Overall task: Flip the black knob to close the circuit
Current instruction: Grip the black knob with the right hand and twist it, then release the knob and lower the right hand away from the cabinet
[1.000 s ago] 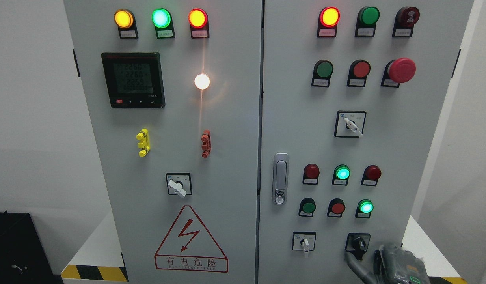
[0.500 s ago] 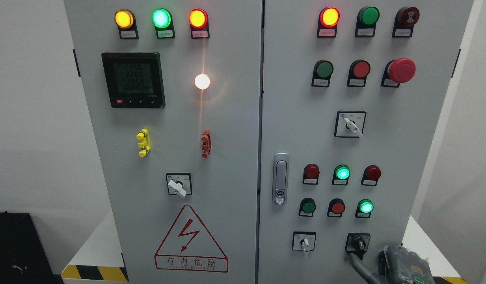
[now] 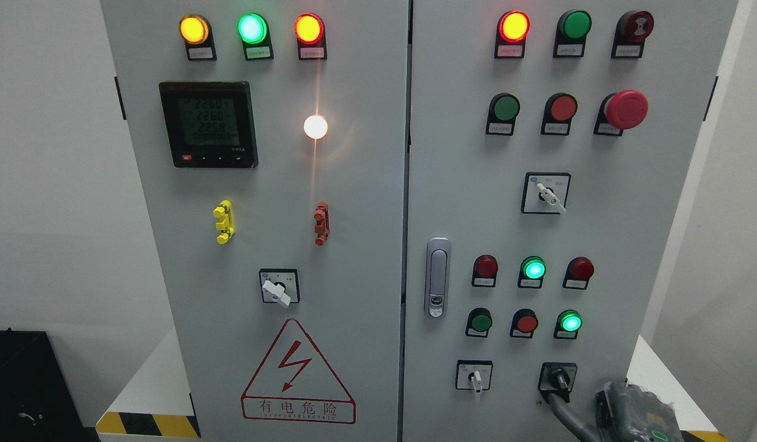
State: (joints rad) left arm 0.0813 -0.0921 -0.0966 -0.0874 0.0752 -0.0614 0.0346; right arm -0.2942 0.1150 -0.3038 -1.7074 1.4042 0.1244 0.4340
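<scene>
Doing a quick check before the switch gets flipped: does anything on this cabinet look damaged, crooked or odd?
Nothing looks damaged or crooked. The white lamp on the left door throws a vertical glare streak, likely just lens flare. The right hand sits low beside the black knob.

Right hand (image 3: 630, 414): grey-black casing, glossy wrap, small green mark; one grey finger (image 3: 565, 412) showing.
</scene>
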